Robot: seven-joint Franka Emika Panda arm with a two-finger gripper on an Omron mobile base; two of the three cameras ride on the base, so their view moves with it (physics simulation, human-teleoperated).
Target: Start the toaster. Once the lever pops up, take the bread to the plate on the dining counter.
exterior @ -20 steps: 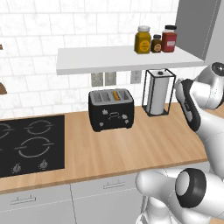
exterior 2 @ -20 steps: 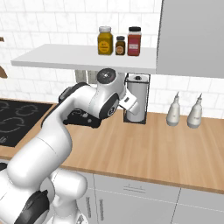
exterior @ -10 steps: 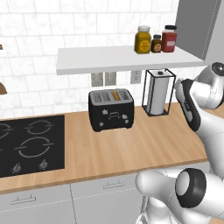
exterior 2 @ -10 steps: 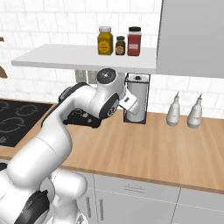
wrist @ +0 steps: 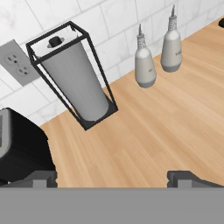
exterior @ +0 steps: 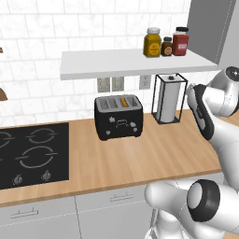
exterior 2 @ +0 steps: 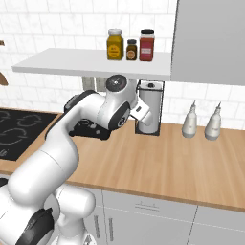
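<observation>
Toaster on the wood counter, our gripper off to its right

From the left we see the toaster (exterior: 118, 116) holding bread (exterior: 123, 101) in a slot; in the hand view our gripper (wrist: 113, 177) spreads wide, toaster (wrist: 19, 146) lower left, paper towel holder (wrist: 74, 76) ahead

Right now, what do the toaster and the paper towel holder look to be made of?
The toaster: glossy black body, probably plastic or painted metal, with silver-rimmed slots that look metallic. The paper towel holder: a thin black wire frame, likely matte metal, around a white paper roll.

Bright, even rendered light — soft shadows
</observation>
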